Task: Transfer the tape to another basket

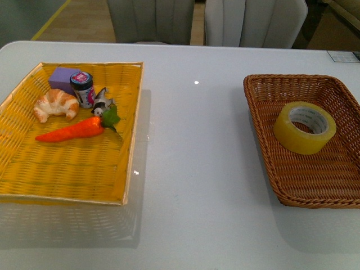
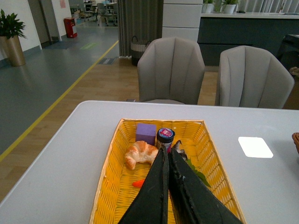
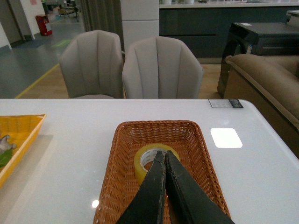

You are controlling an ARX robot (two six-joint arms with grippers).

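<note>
- Our left claw (image 2: 167,156) has its jaws together, empty, hanging over the yellow tray (image 1: 67,169); a croissant (image 1: 55,104), carrot (image 1: 73,130) and small jar (image 1: 83,89) lie ahead of and below it.
- Our right claw (image 3: 161,157) is likewise closed on nothing, hovering above the basket (image 1: 264,140).
- The tape (image 1: 304,127) lies flat in that basket, just ahead of and below the right claw.
- We judge it light, stiff and smooth-sided; 1 jaw inside the core, the other outside the wall, should hold best.
</note>
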